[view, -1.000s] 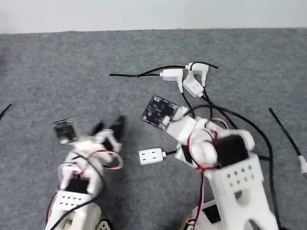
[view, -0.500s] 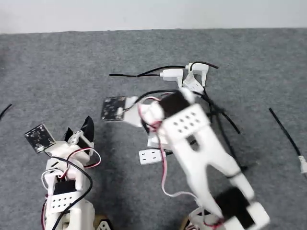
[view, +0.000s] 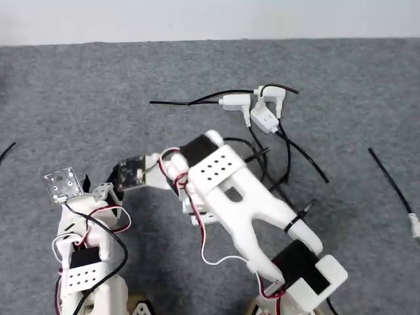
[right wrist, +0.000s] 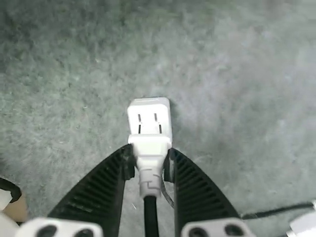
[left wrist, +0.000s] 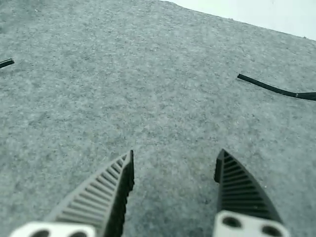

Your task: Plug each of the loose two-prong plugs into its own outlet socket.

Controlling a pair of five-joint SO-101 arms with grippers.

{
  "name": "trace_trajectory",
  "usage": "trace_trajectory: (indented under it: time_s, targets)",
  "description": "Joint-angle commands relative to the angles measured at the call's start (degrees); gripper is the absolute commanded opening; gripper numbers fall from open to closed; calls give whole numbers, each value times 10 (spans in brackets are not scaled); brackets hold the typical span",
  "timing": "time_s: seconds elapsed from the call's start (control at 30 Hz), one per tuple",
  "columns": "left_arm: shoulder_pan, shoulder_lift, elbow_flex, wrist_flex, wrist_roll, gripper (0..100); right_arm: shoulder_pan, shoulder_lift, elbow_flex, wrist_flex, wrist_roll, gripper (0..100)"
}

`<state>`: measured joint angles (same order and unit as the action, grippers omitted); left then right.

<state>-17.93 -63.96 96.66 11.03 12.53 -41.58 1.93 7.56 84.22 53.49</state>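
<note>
We log: right fingers (right wrist: 106,192) clamped on plug (right wrist: 149,118) cord end, plug axis straight out from them. Plugs (view: 236,102) well apart, right arm (view: 226,180) nearer. Left fingers (left wrist: 111,192) apart over bench (left wrist: 148,74).

Surface (view: 79,98): grey, felt-like covering, fine matted texture, spanning the whole work area. Wall (view: 197,20): plain, pale, a strip along the far edge. Light: even, soft shadows.

White outlet socket (right wrist: 148,118), grey table (right wrist: 247,74)
</note>
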Motion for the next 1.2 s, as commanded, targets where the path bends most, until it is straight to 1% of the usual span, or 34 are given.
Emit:
trace_trajectory:
  time_s: [0.0, 0.2, 0.63, 0.87, 0.97, 1.17]
  targets:
    - [0, -4, -6, 3, -2, 250, 5, -7, 24, -37, 5, 10]
    - [0, -4, -6, 3, -2, 250, 13, -5, 55, -68, 13, 10]
    - [-1, -4, -6, 4, -4, 250, 7, -4, 76, -77, 14, 10]
    - [1, -5, -6, 18, -4, 250, 7, -4, 85, -77, 13, 10]
    - [0, -5, -6, 18, -4, 250, 7, -3, 91, -94, 9, 10]
    - [-2, -5, -6, 18, -4, 250, -18, 60, 90, -119, 9, 10]
